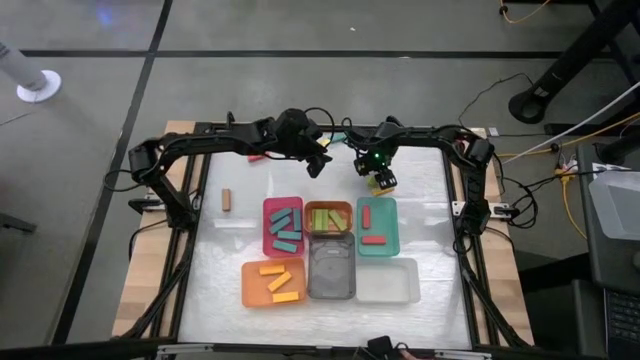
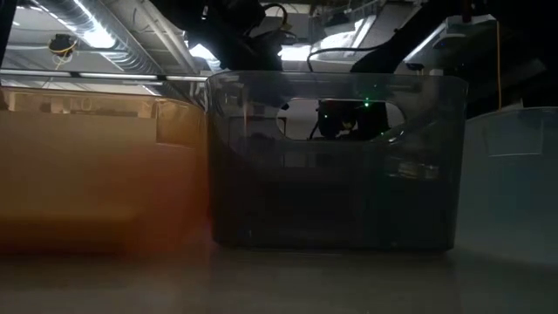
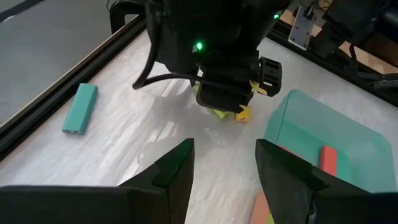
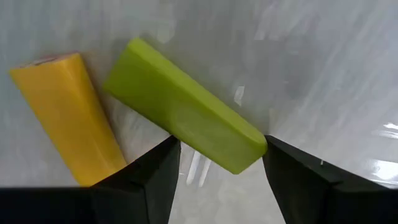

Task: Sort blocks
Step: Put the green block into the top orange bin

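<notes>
Two blocks, lime block (image 4: 184,116) and yellow block (image 4: 69,116), lie touching on worktop (image 1: 420,190), upper centre. Right gripper (image 4: 217,165) jaws apart, straddling lime; likely light, stiff, slick: pinch long sides mid-length. Left gripper (image 3: 221,165) jaws apart nearby.

Dark jointed arms, black cables, green indicator light on one wrist.

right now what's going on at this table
Two robot arms are sorting small coloured blocks into trays. The right gripper is down at the far side of the table, open around a lime green block, with a yellow block beside it. The left gripper hangs open close by, holding nothing. Teal blocks already lie in the pink tray, orange ones in the orange tray and red ones in the teal tray. A brown block and a teal block lie loose.
</notes>
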